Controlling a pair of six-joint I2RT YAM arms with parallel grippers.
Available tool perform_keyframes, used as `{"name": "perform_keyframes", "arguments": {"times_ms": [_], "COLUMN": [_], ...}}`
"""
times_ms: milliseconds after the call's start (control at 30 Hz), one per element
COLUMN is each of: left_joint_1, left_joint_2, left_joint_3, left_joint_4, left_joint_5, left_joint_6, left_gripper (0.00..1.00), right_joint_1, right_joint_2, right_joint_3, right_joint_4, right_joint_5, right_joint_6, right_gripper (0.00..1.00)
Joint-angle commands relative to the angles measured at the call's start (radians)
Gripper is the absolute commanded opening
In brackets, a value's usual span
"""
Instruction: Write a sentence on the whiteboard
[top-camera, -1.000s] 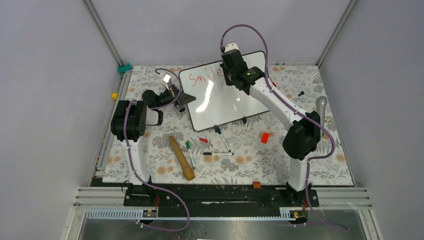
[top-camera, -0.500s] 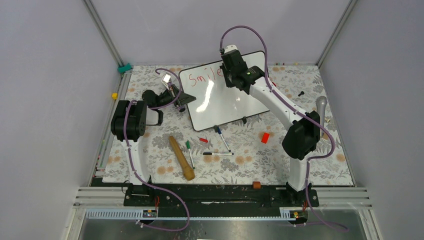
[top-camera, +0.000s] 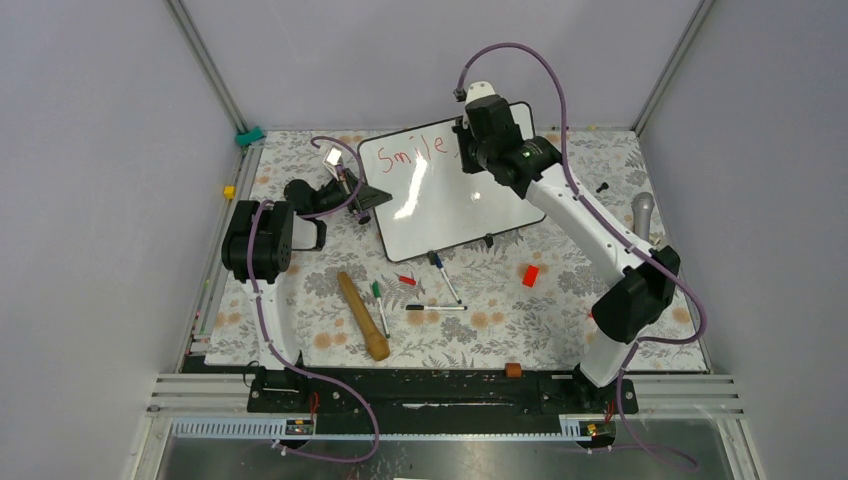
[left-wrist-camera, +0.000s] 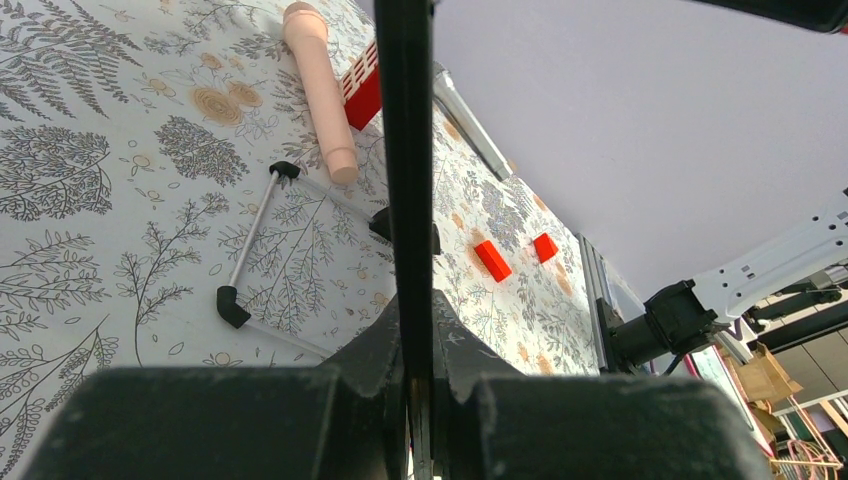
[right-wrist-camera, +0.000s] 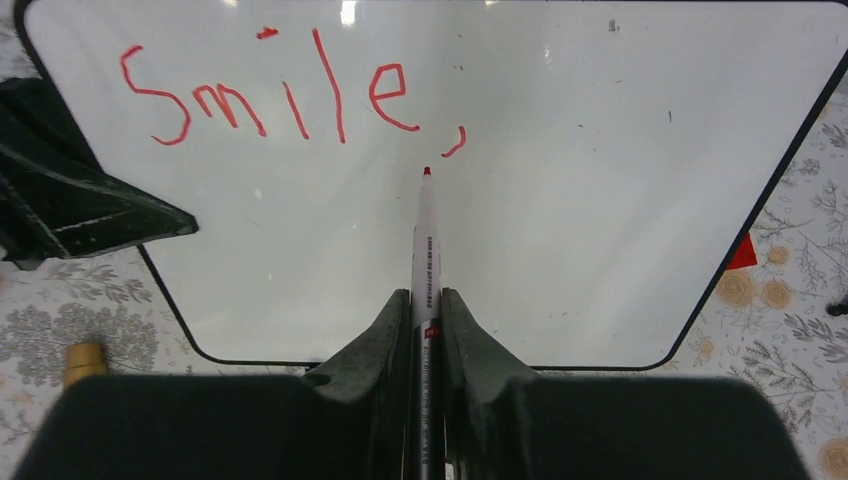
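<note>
The whiteboard (top-camera: 450, 200) lies tilted at the back of the table, and its glossy face (right-wrist-camera: 600, 200) fills the right wrist view. The sentence (top-camera: 412, 153) reads "Smile," in red (right-wrist-camera: 270, 95) along the top left. My right gripper (top-camera: 472, 150) hovers over the board's top middle, shut (right-wrist-camera: 426, 298) on a red marker (right-wrist-camera: 426, 240). The marker's tip sits just below the comma. My left gripper (top-camera: 372, 200) is shut (left-wrist-camera: 415, 300) on the whiteboard's black left frame edge (left-wrist-camera: 403, 120).
In front of the board lie a wooden roller (top-camera: 362, 315), a green marker (top-camera: 379, 305), a blue marker (top-camera: 445, 275), a black marker (top-camera: 435, 307), a red cap (top-camera: 406, 279) and a red block (top-camera: 530, 275). A grey handle (top-camera: 641, 210) rests at the right.
My right arm has swung to the right along the board's top, its elbow moving out toward the right side. The end of "Smile" is uncovered. The left arm has not moved.
</note>
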Motion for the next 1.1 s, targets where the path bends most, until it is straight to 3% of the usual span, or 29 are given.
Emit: {"name": "perform_keyframes", "arguments": {"times_ms": [0, 67, 300, 400, 533, 733, 867, 1000, 1067], "left_joint_1": [-0.018, -0.022, -0.022, -0.02, -0.011, 0.007, 0.019, 0.024, 0.024], "left_joint_2": [0.017, 0.016, 0.026, 0.019, 0.016, 0.003, 0.001, 0.035, 0.052], "left_joint_3": [0.02, 0.025, 0.037, 0.031, 0.029, 0.02, 0.05, 0.133, 0.179], "left_joint_4": [0.036, 0.036, 0.036, 0.036, 0.037, 0.038, 0.038, 0.04, 0.04], "left_joint_5": [0.09, 0.098, 0.104, 0.097, 0.086, 0.057, 0.056, 0.08, 0.106], "left_joint_6": [0.042, 0.045, 0.03, 0.033, 0.026, 0.018, 0.007, -0.051, -0.074], "left_gripper": [0.04, 0.11, 0.18, 0.3, 0.38, 0.73, 0.74, 0.65, 0.67], "right_joint_1": [-0.008, -0.008, -0.009, -0.008, -0.008, -0.008, -0.008, -0.008, -0.008], "right_joint_2": [-0.048, -0.049, -0.063, -0.063, -0.062, -0.063, -0.066, -0.076, -0.08], "right_joint_3": [-0.014, -0.015, -0.029, -0.033, -0.032, -0.032, -0.032, -0.039, -0.043], "right_joint_4": [0.035, 0.029, 0.034, 0.038, 0.039, 0.043, 0.044, 0.052, 0.058], "right_joint_5": [-0.028, -0.028, -0.031, -0.027, -0.025, -0.014, -0.006, -0.01, -0.012], "right_joint_6": [0.024, 0.025, 0.025, 0.023, 0.019, 0.01, 0.003, 0.004, 0.005], "right_gripper": [0.0, 0.0, 0.0, 0.0, 0.0, 0.0, 0.0, 0.0, 0.0]}}
